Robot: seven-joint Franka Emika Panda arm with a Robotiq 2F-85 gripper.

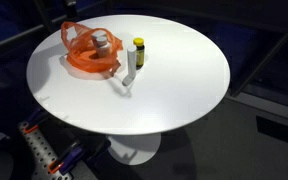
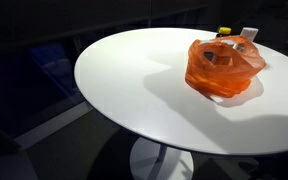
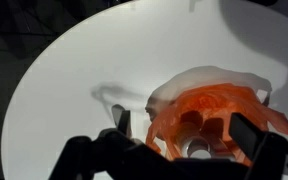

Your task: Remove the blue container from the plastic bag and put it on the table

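In the wrist view the two dark fingers (image 3: 254, 138) stand well apart and hold nothing, one at the left and one at the right of the lower edge. The orange bag (image 3: 214, 108) lies directly ahead of them and fills the gap between them, so the coming move is, I think, a straight descent into its open mouth. The container (image 2: 212, 57) is still inside the bag; in both exterior views it shows only as a small shape (image 1: 101, 43) through the crumpled plastic, near the top, and I cannot tell its long axis or its colour with certainty. This makes the grasp delicate, because the fingers may catch the plastic together with the container. The arm itself is not visible in the exterior views. Just to the right of the bag in an exterior view stand a yellow bottle (image 1: 138, 50) and a white box (image 1: 131, 66), both upright and close enough to be knocked. The round white desk (image 1: 179, 90) has much bare surface for setting the container down. Around it the room is dark.
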